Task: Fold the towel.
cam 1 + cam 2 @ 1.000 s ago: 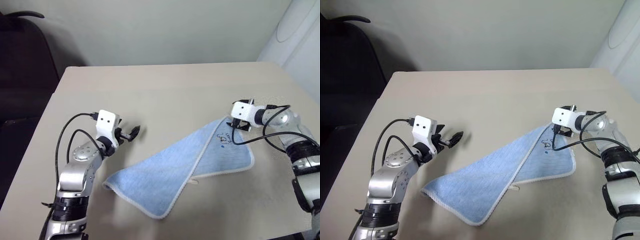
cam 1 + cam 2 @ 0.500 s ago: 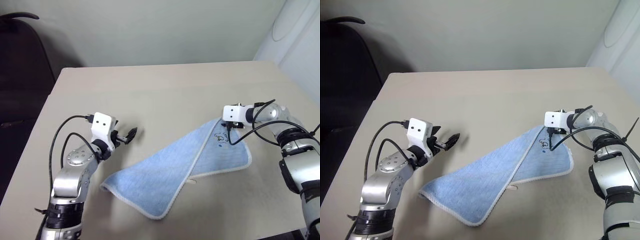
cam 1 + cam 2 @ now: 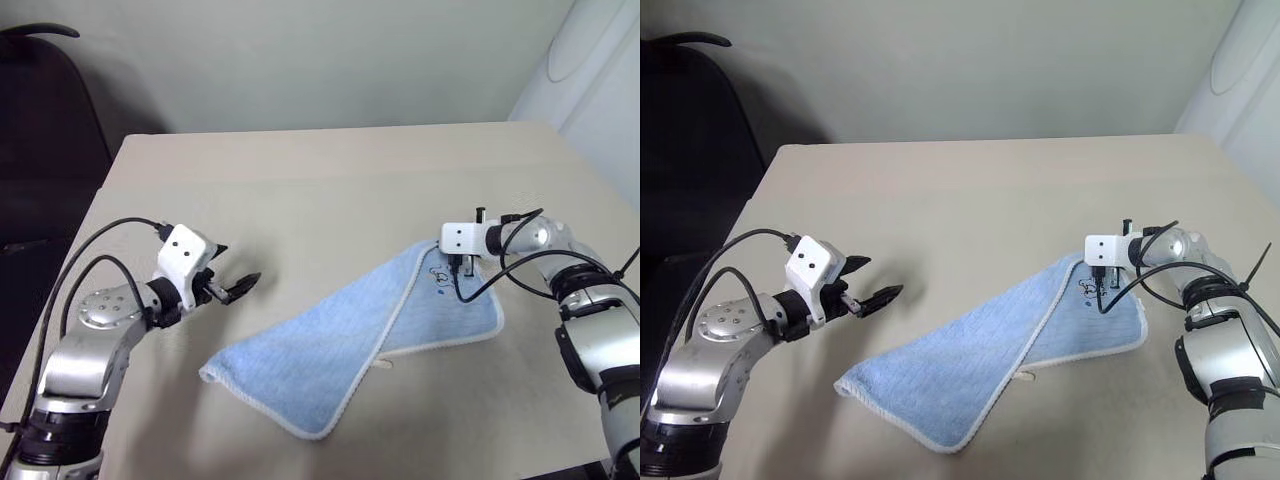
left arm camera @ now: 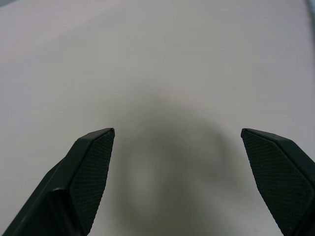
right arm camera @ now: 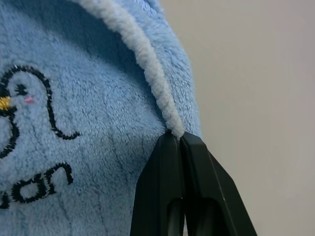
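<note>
1. Towel (image 3: 365,335) lies flat on the tan table (image 3: 300,190), already folded once into a long slanted strip, with one end down near the robot and the other end up by the right hand.
2. Right gripper (image 5: 179,138) sits at that far end. Its two black fingers are pressed tight together, pinching the white stitched edge of the towel right beside the little dark drawing (image 3: 441,276).
3. Left gripper (image 3: 232,284) hangs over the bare table, off to the side of the towel's near end. Its fingers are spread wide apart and nothing is between them.
4. The step in hand looks like this: carry the pinched corner over to make the next fold.
5. To do it well, the right hand should keep its squeeze firm, because it only has the thin edge and that could slip out.
6. It should lift just enough for the cloth to clear itself, then carry the corner across toward the near end by the left hand.
7. The edges should line up before the corner is let go.
8. The left hand could come over and press the near end down so the towel does not slide.
</note>
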Robot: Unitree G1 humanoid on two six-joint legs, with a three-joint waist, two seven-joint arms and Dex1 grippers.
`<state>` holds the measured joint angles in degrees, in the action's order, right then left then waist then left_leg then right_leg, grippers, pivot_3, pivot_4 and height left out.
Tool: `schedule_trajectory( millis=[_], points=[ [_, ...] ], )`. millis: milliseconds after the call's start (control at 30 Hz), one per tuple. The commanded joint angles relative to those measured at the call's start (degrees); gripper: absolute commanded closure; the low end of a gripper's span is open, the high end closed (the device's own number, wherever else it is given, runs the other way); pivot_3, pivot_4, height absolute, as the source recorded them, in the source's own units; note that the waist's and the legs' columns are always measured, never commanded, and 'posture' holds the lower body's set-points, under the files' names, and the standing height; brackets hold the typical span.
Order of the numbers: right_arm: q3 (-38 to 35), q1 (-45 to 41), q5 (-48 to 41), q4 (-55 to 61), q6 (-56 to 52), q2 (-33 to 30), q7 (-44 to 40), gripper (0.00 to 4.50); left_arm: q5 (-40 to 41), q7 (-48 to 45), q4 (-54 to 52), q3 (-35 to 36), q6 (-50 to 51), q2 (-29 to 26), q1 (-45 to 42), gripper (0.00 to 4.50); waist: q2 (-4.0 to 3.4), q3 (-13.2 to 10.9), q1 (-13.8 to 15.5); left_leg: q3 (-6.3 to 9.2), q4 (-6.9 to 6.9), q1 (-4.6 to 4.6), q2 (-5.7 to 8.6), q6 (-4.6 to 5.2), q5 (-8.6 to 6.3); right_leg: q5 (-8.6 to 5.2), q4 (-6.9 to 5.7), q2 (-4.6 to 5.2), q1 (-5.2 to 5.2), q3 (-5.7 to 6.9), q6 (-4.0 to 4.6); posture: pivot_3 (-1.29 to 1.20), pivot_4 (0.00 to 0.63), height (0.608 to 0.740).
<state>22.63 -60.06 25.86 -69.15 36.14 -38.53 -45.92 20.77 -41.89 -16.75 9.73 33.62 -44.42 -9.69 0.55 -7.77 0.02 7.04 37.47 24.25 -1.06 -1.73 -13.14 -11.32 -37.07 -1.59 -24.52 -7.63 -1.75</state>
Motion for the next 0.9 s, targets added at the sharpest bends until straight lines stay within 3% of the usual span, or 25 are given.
schedule_trajectory(
  millis=[33,233,400,667,900],
  points=[
    [-1.48,0.62,-0.98,3.05,1.24,-2.09,0.36,4.45,4.34,-9.71,-5.75,0.06,-1.28,-5.01,1.23,0.0,0.0,0.0,0.01,0.01,0.0,0.02,-0.01,0.0,0.0,-0.01,0.0,0.0,-0.02,0.0,0.02,0.0,0.15,0.735],
    [-3.9,4.43,-4.18,9.61,0.65,-3.31,-1.3,4.45,12.9,-26.13,-11.84,-0.07,-0.23,-13.98,4.79,0.0,0.0,0.0,-0.05,0.02,-0.17,0.13,-0.07,-0.05,-0.03,0.02,0.02,0.0,-0.19,0.05,-0.02,0.0,0.15,0.735],
    [-6.42,8.98,-8.03,18.13,-3.05,-3.93,-3.69,4.45,7.37,-32.68,-14.61,-6.79,-7.26,-18.98,5.9,0.0,-0.05,0.03,-0.18,0.05,-0.31,0.11,-0.16,-0.07,-0.03,0.02,0.02,-0.01,-0.23,0.1,-0.03,0.0,0.15,0.735],
    [-10.53,19.0,-13.55,37.33,-14.34,-6.05,-7.13,4.45,-2.08,-35.9,-14.74,-15.58,-19.32,-18.86,5.46,0.0,-0.05,0.03,-0.42,0.08,-0.3,0.12,-0.24,-0.06,-0.03,-0.15,0.03,-0.03,-0.22,0.12,0.25,0.0,0.15,0.735],
    [-13.25,27.37,-16.44,53.13,-24.38,-7.34,-8.33,4.45,-2.49,-37.24,-18.89,-20.65,-18.71,-18.48,7.87,0.0,-0.07,0.04,-0.72,0.09,-0.3,0.1,-0.25,-0.06,-0.02,-0.15,0.04,-0.04,-0.19,0.13,0.25,0.0,0.15,0.735]
  ],
)
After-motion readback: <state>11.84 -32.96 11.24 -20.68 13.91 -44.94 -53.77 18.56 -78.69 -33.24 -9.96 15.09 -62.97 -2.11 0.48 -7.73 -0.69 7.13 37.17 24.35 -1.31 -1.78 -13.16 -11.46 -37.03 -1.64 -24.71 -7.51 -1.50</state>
